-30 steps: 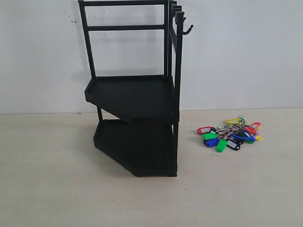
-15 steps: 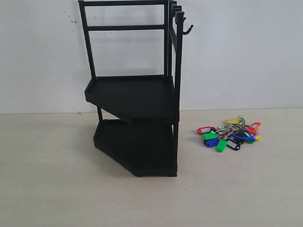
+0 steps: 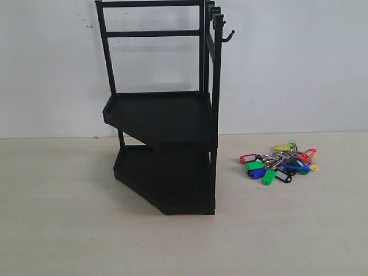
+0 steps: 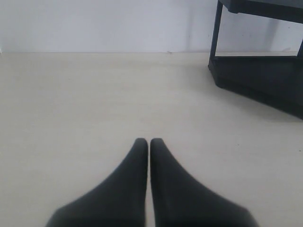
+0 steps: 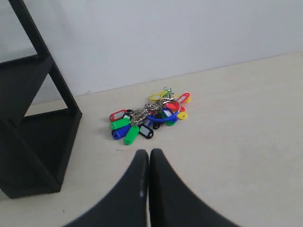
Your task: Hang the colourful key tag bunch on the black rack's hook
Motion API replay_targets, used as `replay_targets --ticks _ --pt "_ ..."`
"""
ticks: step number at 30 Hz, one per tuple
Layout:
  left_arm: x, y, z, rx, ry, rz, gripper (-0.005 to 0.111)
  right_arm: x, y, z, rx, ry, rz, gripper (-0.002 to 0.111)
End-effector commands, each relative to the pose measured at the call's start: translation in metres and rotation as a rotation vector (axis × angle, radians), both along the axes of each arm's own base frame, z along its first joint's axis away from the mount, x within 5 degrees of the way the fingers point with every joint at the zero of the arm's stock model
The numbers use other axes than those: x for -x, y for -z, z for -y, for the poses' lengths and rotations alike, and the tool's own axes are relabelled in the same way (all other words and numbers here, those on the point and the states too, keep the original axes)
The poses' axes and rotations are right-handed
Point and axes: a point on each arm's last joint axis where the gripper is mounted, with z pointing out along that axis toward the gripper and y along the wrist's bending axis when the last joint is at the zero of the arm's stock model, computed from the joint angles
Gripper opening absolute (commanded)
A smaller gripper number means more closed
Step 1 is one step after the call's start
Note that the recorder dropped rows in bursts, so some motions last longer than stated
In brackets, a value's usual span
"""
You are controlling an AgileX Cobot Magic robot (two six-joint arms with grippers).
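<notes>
backdrop: plain white wall (image 3: pixel 299 69) behind a pale desk (image 3: pixel 69 230).
black rack (image 3: pixel 161 121): stands left of centre; its hook (image 3: pixel 228 36) juts bare from the top of the right-hand post.
colourful key tag bunch (image 3: pixel 279 163): flat on the desk, right of the rack and apart from it, long axis across the exterior view.
right claw (image 5: pixel 149 153): pressed together, empty; the bunch lies straight ahead of its tips, still well beyond them, not touching.
left claw (image 4: pixel 149 142): pressed together, empty, over bare desk; no bunch in its view.
nearer arm: right, in my judgement; it must spread before closing on the bunch.
</notes>
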Motion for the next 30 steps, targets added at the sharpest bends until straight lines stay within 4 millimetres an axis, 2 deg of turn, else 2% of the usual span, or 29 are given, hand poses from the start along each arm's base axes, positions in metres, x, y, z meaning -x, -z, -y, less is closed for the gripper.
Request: replay_targets --ticks 1,6,9,14,18,23,28,30 --pt "0.0 -0.002 0.0 0.021 -0.006 0.016 0.004 -0.008 -0.006 0.001 0.082 -0.015 0.042 0.0" --pt "0.0 -0.002 0.0 0.021 -0.006 0.016 0.004 -0.031 0.0 0.003 0.175 -0.037 0.027 0.0" --pt "0.0 -0.002 0.0 0.021 -0.006 0.016 0.004 -0.053 0.005 0.005 0.229 -0.068 -0.073 0.0" --pt "0.0 -0.002 0.0 0.021 -0.006 0.016 0.004 -0.1 0.012 0.007 0.351 -0.179 -0.32 0.0" --pt "0.0 -0.002 0.0 0.021 -0.006 0.016 0.004 -0.135 0.017 0.009 0.43 -0.255 -0.423 0.0" --pt "0.0 -0.002 0.0 0.021 -0.006 0.016 0.004 -0.175 0.032 0.012 0.66 -0.445 -0.529 0.0" --pt "0.0 -0.002 0.0 0.021 -0.006 0.016 0.004 -0.196 0.054 0.014 1.011 -0.733 -0.591 0.0" --pt "0.0 -0.002 0.0 0.021 -0.006 0.016 0.004 -0.202 0.059 0.015 1.11 -0.78 -0.564 0.0"
